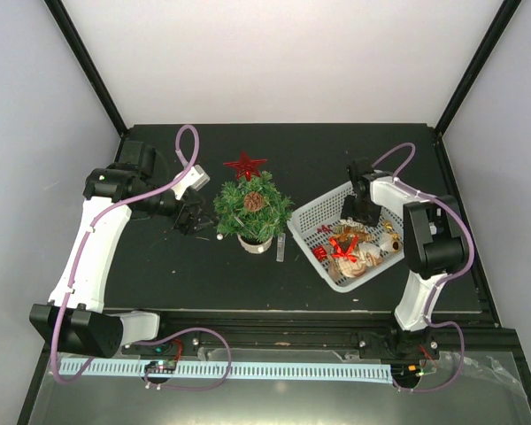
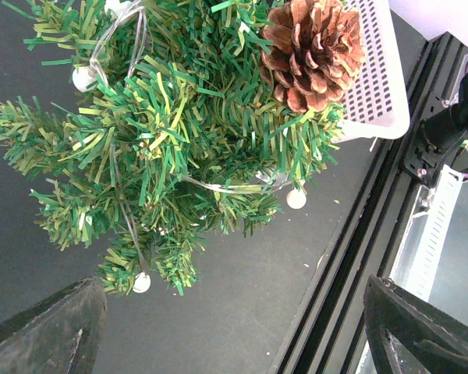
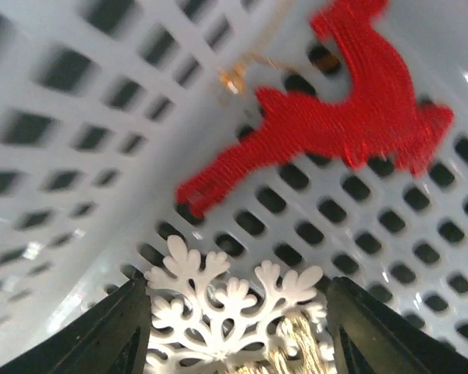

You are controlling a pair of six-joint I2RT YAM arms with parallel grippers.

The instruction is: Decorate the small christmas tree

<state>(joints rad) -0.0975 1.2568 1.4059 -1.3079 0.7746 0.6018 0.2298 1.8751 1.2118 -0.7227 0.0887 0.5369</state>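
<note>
The small christmas tree [image 1: 252, 211], strung with lights and bearing a pine cone [image 2: 312, 51], stood mid-table just right of the left gripper [image 1: 193, 219], whose jaws gaped wide and held nothing. Well to the right of the tree, the right gripper [image 3: 235, 296] reached into the white basket [image 1: 308, 214], its half-closed fingers [image 3: 117, 335] flanking a white snowflake [image 3: 230, 315] below a red reindeer [image 3: 351, 125]. Whether they gripped the snowflake could not be told.

— What crowds the small christmas tree [image 1: 252, 205]?
— The left gripper [image 1: 191, 218] is close at nine o'clock, a red star [image 1: 245, 165] at twelve, the white basket [image 1: 303, 218] near three. From six to eight the table [image 1: 159, 283] lies bare.
— Inside the basket?
— Its five o'clock end is packed with ornaments [image 1: 354, 248]; a white snowflake [image 3: 234, 308] fills the gap of the right gripper [image 3: 238, 343].
</note>
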